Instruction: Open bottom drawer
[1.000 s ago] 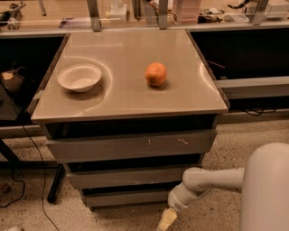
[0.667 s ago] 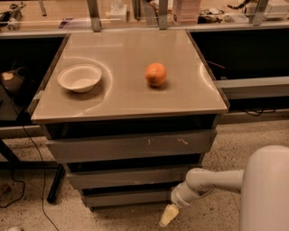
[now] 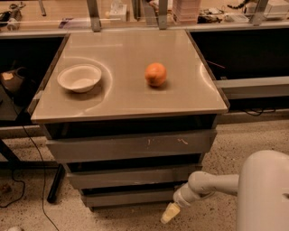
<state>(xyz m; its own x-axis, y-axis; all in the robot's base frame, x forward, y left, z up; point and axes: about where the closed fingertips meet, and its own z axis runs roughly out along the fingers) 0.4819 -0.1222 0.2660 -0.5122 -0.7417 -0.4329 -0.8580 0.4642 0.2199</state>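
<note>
Though its grip is unclear, the gripper hangs just beside the bottom drawer.

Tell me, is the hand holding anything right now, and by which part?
Nothing held. The hand sits below the bottom drawer's right end, not on it.

Speckled floor, dark shelving either side; cluttered wooden bench behind (metal posts), warm indoor light.
</note>
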